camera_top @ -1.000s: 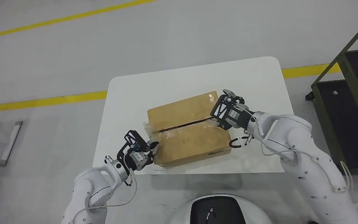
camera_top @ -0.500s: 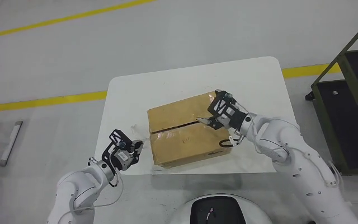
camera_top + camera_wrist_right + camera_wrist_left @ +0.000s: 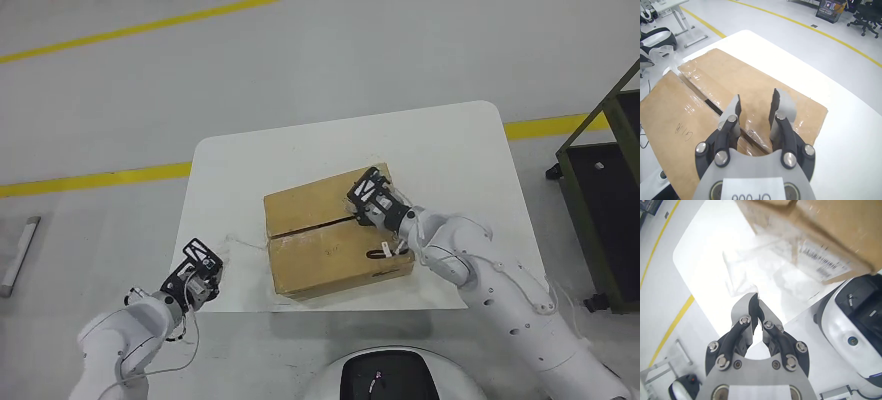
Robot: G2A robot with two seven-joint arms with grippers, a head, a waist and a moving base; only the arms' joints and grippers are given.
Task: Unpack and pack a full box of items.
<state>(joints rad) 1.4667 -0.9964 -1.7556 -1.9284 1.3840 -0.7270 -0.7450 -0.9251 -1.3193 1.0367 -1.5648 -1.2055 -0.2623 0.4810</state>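
A: Box [image 3: 310, 205] sat central on worktop [image 3: 450, 140], flaps closed. Left jaws?
B: Pinched clear tape [image 3: 740, 275], likely stripping the seam [image 3: 712, 105]. Right jaws spread over it, probably to lift a flap.

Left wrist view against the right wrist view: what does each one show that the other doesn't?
Left wrist: the left gripper shut on clear tape that runs toward the box, whose side bears a label. Right wrist: the right gripper open over the box's top by the seam, with handwriting on one flap. Both: the box, the tape and the white table.
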